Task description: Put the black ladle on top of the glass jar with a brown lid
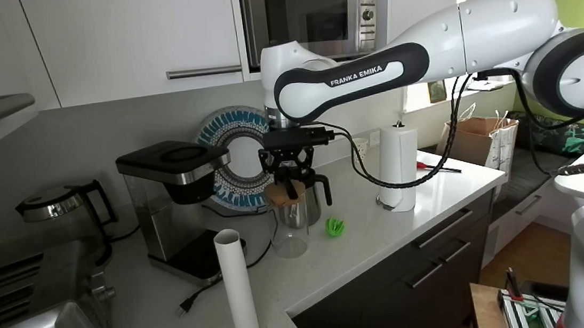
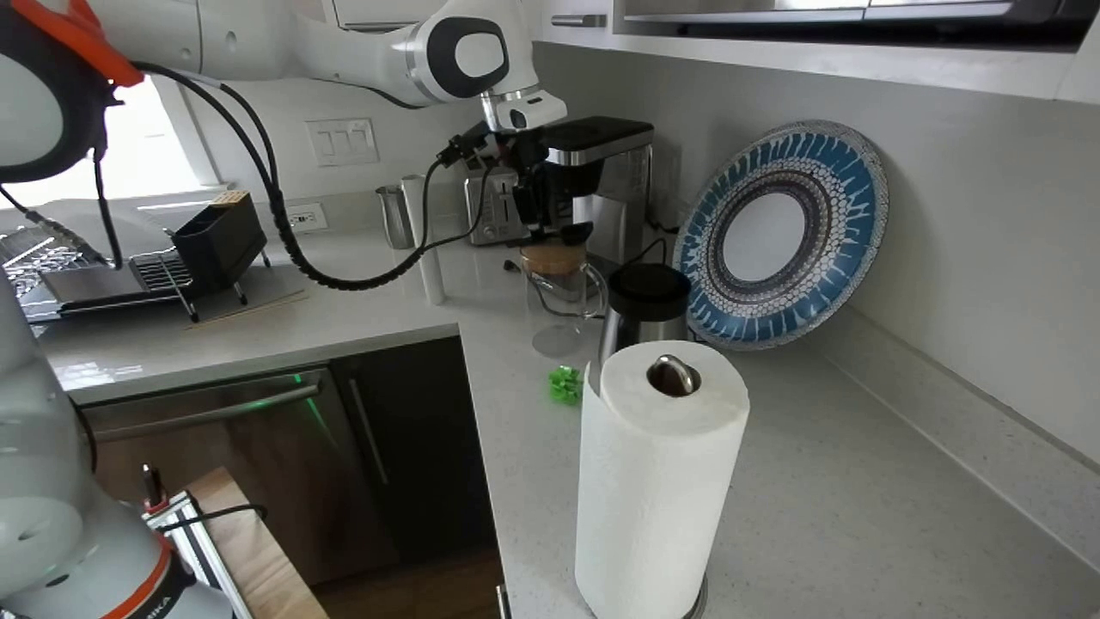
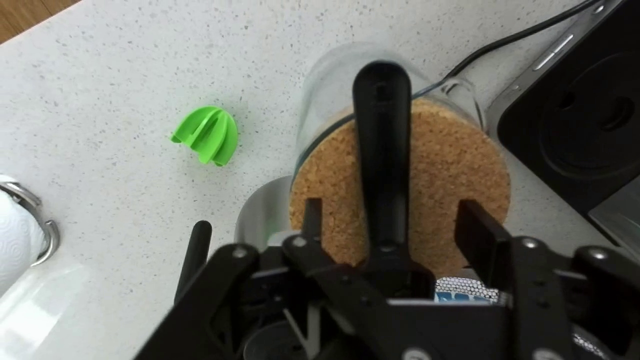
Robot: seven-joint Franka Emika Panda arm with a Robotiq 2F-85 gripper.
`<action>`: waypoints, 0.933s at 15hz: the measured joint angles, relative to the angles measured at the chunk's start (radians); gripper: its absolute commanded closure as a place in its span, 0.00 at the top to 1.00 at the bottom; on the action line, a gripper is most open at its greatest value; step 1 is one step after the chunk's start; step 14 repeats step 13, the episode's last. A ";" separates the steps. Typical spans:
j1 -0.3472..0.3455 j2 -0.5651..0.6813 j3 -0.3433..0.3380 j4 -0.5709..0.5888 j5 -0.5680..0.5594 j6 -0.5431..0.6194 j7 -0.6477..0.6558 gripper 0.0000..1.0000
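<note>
The black ladle [image 3: 384, 165] lies across the brown cork lid [image 3: 450, 170] of the glass jar, its handle reaching past the lid's edge. Its bowl end is partly hidden behind the gripper in the wrist view. The clear jar [image 1: 290, 242] stands upright on the counter; its lid also shows in an exterior view [image 2: 553, 258]. My gripper [image 3: 392, 212] is open, with one finger on each side of the handle and a gap on both sides. In both exterior views the gripper [image 1: 289, 183] [image 2: 541, 228] is right above the lid, and the dark ladle is hard to separate from it.
A steel carafe with a black lid [image 2: 649, 297] stands close beside the jar. The black coffee machine [image 1: 174, 164] is on the jar's other side. A green plastic piece [image 3: 209, 135], a paper towel roll [image 1: 398, 170], a white tube [image 1: 237, 292] and a blue patterned plate [image 2: 786, 236] are around.
</note>
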 measured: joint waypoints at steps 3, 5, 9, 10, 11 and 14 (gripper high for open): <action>0.001 -0.003 -0.001 0.014 -0.006 -0.005 0.009 1.00; 0.004 -0.030 -0.002 0.020 -0.051 -0.044 0.008 1.00; 0.009 -0.173 0.005 -0.046 -0.067 -0.122 -0.171 1.00; 0.011 -0.215 0.011 -0.074 -0.057 -0.138 -0.222 1.00; 0.016 -0.253 0.018 -0.100 -0.041 -0.153 -0.268 1.00; 0.029 -0.322 0.037 -0.152 -0.003 -0.181 -0.351 1.00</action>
